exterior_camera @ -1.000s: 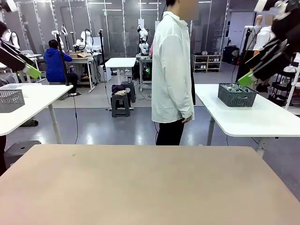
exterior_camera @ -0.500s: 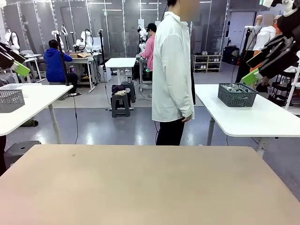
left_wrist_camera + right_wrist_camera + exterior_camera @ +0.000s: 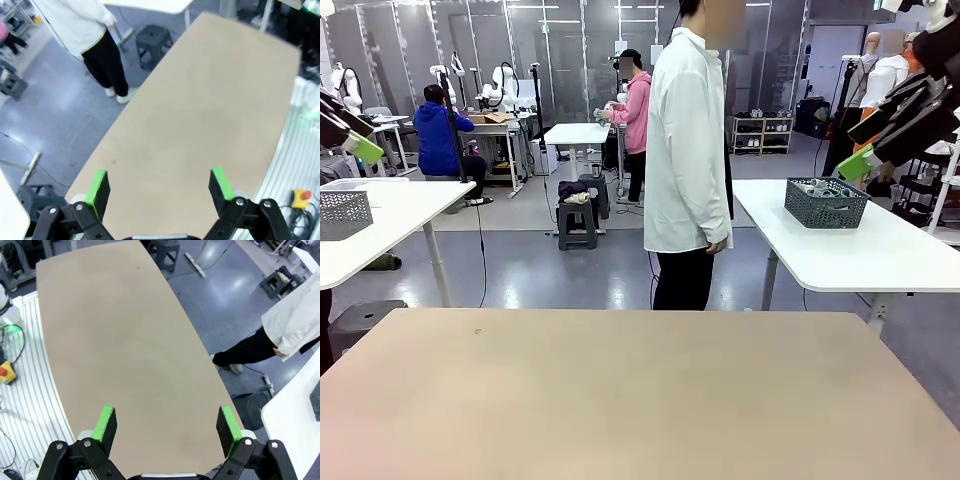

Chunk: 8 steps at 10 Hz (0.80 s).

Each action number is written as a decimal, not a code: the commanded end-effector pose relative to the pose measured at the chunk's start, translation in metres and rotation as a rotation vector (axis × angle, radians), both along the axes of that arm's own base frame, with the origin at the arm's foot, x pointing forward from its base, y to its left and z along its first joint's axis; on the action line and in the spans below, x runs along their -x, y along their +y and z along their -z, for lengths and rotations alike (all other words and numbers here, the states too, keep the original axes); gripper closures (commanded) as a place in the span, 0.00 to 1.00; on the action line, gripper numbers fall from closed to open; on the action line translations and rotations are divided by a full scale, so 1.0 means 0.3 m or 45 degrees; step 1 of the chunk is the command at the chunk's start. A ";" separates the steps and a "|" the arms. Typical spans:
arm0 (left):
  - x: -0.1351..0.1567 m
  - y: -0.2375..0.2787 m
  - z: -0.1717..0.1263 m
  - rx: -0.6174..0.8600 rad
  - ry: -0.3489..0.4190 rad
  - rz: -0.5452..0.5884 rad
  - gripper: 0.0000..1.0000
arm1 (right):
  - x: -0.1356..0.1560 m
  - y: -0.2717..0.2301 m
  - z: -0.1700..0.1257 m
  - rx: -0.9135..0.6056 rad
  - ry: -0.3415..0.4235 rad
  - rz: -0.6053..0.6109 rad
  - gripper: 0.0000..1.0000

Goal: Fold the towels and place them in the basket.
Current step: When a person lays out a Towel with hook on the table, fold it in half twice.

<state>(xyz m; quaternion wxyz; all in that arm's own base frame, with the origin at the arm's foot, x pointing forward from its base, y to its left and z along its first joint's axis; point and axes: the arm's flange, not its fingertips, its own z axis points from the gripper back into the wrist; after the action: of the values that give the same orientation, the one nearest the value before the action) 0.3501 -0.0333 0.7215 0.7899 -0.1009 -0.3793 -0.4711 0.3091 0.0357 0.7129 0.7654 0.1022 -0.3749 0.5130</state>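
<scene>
Table (image 3: 640, 400) first: bare tan top right below us. We see both arms up high over it, the left gripper (image 3: 159, 181) with green pads spread wide apart, the right gripper (image 3: 167, 421) same deal. At the far edge a person (image 3: 687, 150) in a white shirt stands side-on. Further back right, a dark grey lattice basket (image 3: 826, 205) sits on a white table (image 3: 880, 255), with pale stuff inside we can't make out.

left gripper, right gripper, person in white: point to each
left gripper (image 3: 158, 172): left wrist view, midway between fingertips
right gripper (image 3: 166, 410): right wrist view, midway between fingertips
person (image 3: 686, 150): front view, middle of the white shirt
</scene>
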 end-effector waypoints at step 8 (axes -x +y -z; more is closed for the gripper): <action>0.051 0.380 -0.328 0.133 -0.199 0.174 0.00 | 0.061 -0.440 -0.332 -0.167 -0.095 -0.050 0.00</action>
<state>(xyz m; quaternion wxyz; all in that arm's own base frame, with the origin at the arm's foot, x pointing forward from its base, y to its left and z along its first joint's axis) 0.3326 0.0751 0.8196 0.7269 -0.1230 -0.4566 -0.4981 0.2879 -0.0912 0.8137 0.7361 0.1335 -0.4347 0.5013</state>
